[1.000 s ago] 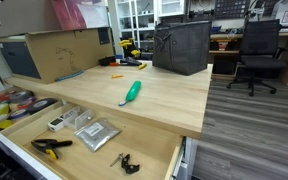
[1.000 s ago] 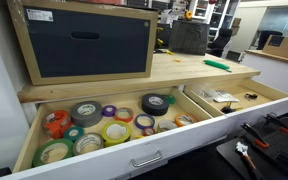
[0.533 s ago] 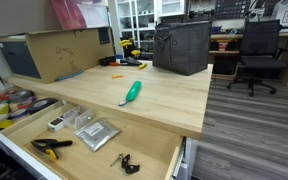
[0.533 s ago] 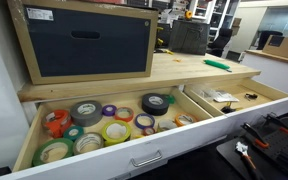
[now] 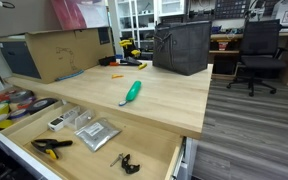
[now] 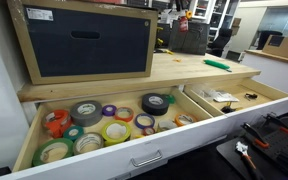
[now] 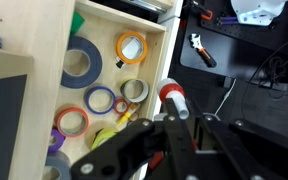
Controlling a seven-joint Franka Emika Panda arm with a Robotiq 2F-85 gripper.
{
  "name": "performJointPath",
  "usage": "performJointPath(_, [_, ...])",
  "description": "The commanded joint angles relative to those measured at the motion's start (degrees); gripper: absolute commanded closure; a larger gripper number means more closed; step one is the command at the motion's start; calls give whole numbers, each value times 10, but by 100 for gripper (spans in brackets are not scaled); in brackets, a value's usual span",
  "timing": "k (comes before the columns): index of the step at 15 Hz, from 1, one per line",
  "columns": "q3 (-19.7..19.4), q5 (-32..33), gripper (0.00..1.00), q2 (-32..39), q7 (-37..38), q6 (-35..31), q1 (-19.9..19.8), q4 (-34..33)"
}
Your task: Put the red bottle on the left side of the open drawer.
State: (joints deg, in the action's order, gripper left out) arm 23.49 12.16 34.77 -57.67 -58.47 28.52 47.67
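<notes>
In the wrist view my gripper [image 7: 170, 128] is shut on the red bottle [image 7: 171, 96], a small red bottle with a pale end that sticks out past the dark fingers. It hangs above the front edge of the open drawer [image 7: 160, 55], over the compartment of tape rolls. In an exterior view the gripper [image 6: 181, 20] shows small at the top, high above the desk, with a red spot in it. The wide pale-wood drawer [image 6: 134, 160] is pulled out in both exterior views [image 5: 149, 140], with a divider slat [image 6: 197, 104].
Several tape rolls [image 6: 102, 122] fill one drawer compartment; pliers [image 5: 50, 147] and small packets lie in the other. A teal-green tool [image 5: 131, 93] lies on the desktop. A cardboard box [image 5: 54, 52], a black bag [image 5: 181, 47] and an office chair [image 5: 256, 50] stand behind.
The gripper with the red bottle has come into the top of an exterior view. Nothing in the drawer or on the desk has moved.
</notes>
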Motion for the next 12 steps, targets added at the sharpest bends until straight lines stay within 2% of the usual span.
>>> performJointPath(1, [3, 9, 96, -28, -3, -45, 2, 87])
performJointPath(5, [5, 6, 96, -43, 1, -88, 4, 155])
performJointPath(12, [12, 0, 96, -122, 49, -312, 1, 337])
